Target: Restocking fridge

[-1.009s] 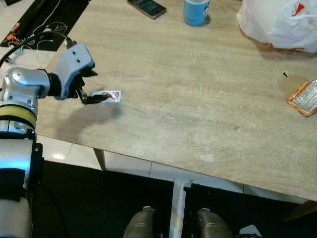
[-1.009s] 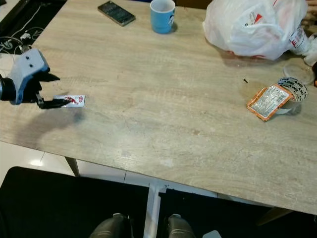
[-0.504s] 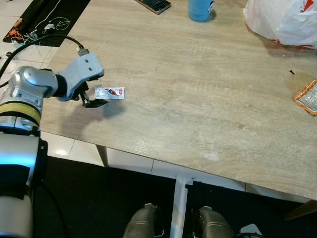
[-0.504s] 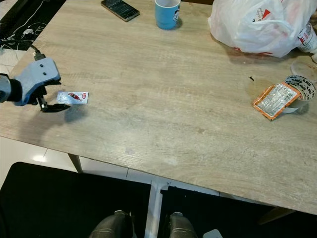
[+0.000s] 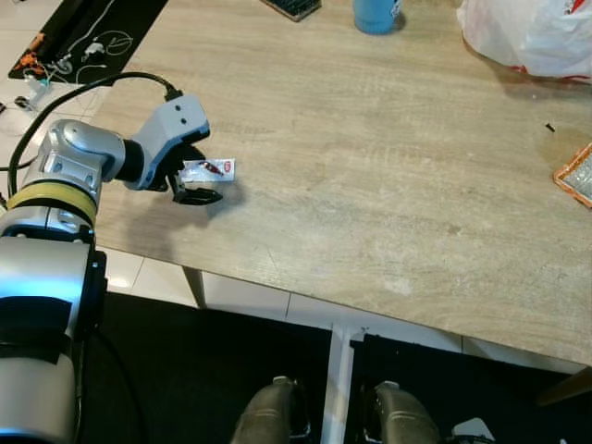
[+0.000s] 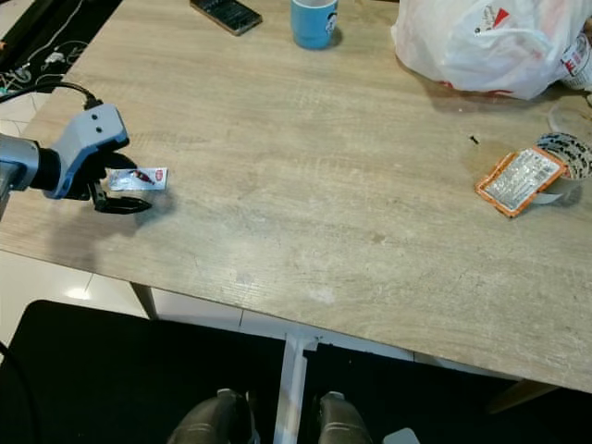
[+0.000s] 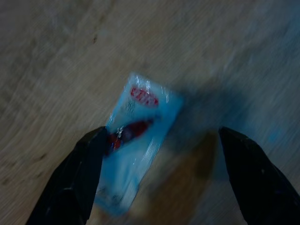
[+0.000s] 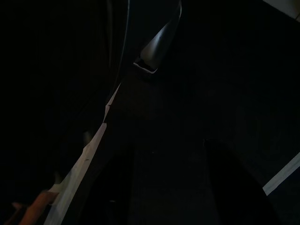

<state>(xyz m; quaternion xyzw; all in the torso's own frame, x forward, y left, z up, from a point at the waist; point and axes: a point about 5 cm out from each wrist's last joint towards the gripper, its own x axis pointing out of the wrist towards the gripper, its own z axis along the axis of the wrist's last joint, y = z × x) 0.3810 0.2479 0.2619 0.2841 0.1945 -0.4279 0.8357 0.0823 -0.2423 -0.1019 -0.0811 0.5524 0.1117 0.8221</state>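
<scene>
A small white sachet (image 5: 210, 169) with a red print lies flat on the wooden table (image 5: 370, 185), near its left front corner. My left gripper (image 5: 196, 182) is down at the table around the sachet's left end and is open. In the left wrist view the sachet (image 7: 136, 131) lies between the two spread black fingers (image 7: 75, 183), with one fingertip at its edge. My right arm hangs idle in the dark below the table.
A blue cup (image 6: 314, 20) and a phone (image 6: 226, 14) stand at the table's far edge. A white plastic bag (image 6: 481, 42) lies at the far right, with an orange-rimmed foil pack (image 6: 520, 178) and a tape roll (image 6: 564, 148) near it. Cables lie on a black mat (image 5: 83, 37) to the left.
My left gripper has shifted toward the sachet, from its near side to astride its left end. The sachet has stayed on the table. The camera has moved a little.
</scene>
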